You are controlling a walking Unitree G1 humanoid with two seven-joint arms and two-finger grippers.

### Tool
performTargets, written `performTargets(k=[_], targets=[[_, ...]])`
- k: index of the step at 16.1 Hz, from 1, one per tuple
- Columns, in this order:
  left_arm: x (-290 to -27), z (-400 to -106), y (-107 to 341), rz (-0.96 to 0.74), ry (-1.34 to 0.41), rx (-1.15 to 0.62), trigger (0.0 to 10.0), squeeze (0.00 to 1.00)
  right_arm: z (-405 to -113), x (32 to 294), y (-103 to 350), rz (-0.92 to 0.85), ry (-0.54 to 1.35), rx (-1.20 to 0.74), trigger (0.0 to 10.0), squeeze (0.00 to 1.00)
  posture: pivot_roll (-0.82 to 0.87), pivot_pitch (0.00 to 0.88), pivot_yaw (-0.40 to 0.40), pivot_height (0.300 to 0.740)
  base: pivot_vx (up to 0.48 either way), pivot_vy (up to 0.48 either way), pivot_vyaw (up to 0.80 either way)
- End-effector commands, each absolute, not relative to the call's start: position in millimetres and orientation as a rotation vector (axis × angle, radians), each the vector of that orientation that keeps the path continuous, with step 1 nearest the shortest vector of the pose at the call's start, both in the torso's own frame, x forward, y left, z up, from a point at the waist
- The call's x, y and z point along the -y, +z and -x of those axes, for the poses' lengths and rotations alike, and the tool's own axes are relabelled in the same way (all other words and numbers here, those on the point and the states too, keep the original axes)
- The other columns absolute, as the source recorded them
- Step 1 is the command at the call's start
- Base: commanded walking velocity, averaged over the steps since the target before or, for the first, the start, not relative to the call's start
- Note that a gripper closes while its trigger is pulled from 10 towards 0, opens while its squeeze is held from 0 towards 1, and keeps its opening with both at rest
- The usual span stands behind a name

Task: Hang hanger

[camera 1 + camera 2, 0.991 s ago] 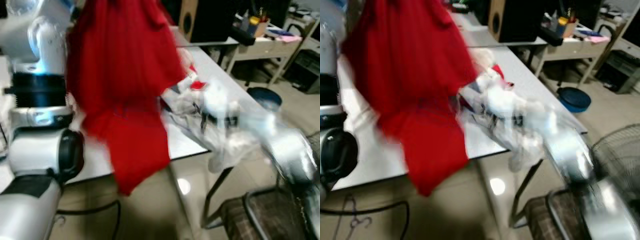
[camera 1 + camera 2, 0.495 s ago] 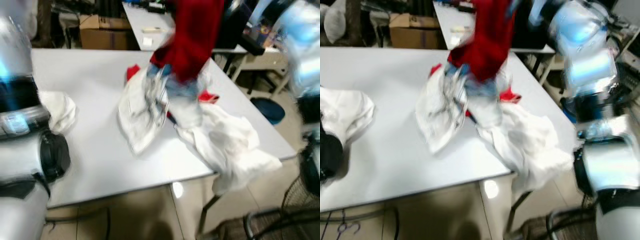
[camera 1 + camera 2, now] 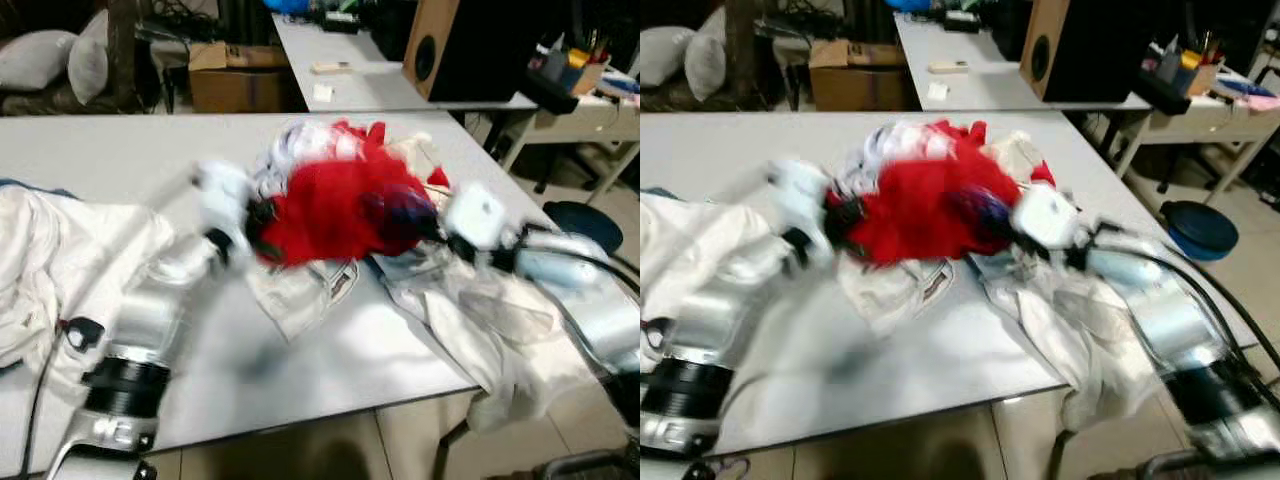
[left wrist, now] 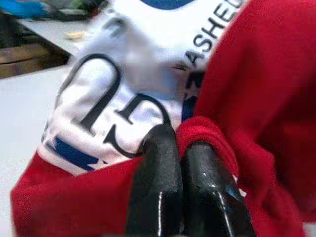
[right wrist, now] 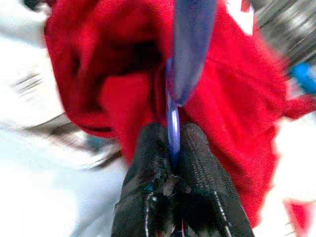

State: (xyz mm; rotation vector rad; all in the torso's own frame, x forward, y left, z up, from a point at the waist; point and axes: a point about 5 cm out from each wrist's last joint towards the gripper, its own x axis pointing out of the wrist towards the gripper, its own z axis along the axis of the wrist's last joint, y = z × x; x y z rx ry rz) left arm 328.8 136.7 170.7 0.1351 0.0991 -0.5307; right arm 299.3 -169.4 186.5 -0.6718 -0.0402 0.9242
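Left gripper (image 4: 170,148): pressed together on a fold of the red shirt (image 4: 256,89), just beside its white printed panel. Right gripper (image 5: 173,148): pinching a thin blue hanger (image 5: 190,44) that runs straight out from between the fingers into the red cloth.

Left eye view: red shirt (image 3: 335,210) bunched on the white table (image 3: 120,150), near its middle, with the left gripper (image 3: 262,218) at its 9 o'clock edge and the right gripper (image 3: 432,228) at its 3 o'clock edge, both blurred. White garments (image 3: 470,320) heaped at 4 o'clock of the shirt, another white pile (image 3: 60,260) at 9 o'clock.

Right eye view: same layout; speaker box (image 3: 1080,50) at 1 o'clock on the far desk, blue bin (image 3: 1202,228) on the floor at 3 o'clock.

Judged: hanger's long axis pointing away from the right fingers into the shirt, hence right arm nearer and likely to carry it. No rail or hook visible yet; hanging spot cannot be told.
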Motion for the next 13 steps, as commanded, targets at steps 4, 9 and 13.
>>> performTargets(k=[4, 9, 13], targets=[[-122.4, -324.4, 137.7, -0.302, -0.627, -0.245, 10.0, 0.0, -261.1, 176.8, 151.6, 0.609, 1.076, -0.194, 10.0, 0.0, -0.09, 0.0, -0.044, 0.74, 0.0, 0.0, 0.0], [-141.7, -341.0, 139.1, -0.348, -0.45, -0.246, 10.0, 0.0, -230.2, 205.2, 178.9, 0.567, 1.092, -0.27, 10.0, 0.0, -0.1, 0.0, -0.035, 0.74, 0.0, 0.0, 0.0], [-169.5, -362.3, 150.9, -0.329, -0.284, -0.217, 10.0, 1.0, -212.3, 238.9, 212.1, 0.588, 1.045, -0.346, 10.0, 0.0, -0.12, 0.0, -0.018, 0.74, 0.0, 0.0, 0.0]])
